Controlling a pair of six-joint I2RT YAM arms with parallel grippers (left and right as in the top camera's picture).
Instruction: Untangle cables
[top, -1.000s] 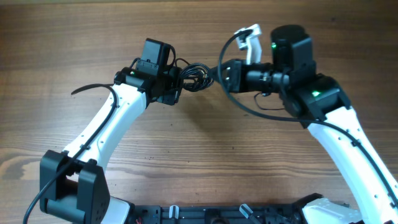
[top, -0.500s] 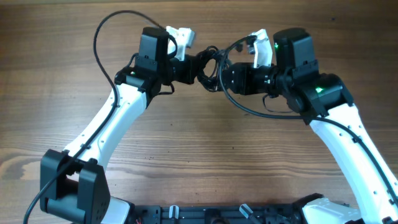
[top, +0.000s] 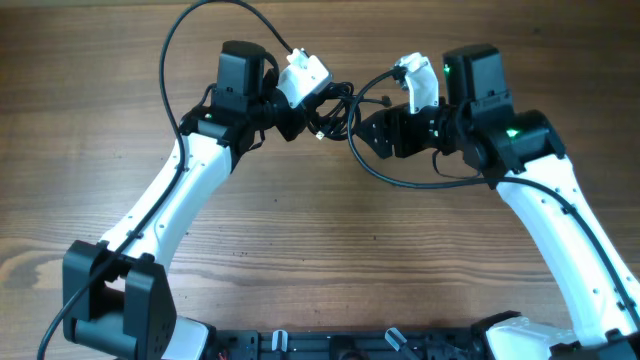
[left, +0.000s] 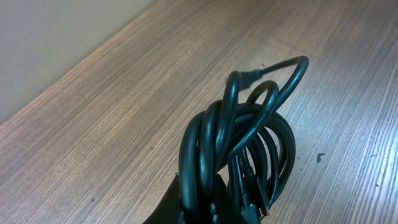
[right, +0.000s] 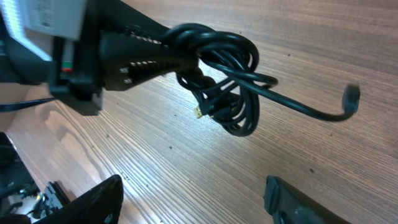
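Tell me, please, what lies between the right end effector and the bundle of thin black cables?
Nothing but bare wooden tabletop: in the right wrist view the open right end effector stands apart from the bundle of thin black cables.

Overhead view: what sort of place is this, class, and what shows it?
Probably a robotics test bench: two white robot arms over a wooden table, the left hand gripping tangled black cables.

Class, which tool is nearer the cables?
Left. The left tool grips the cables; the right tool stands open just beside them, not touching.
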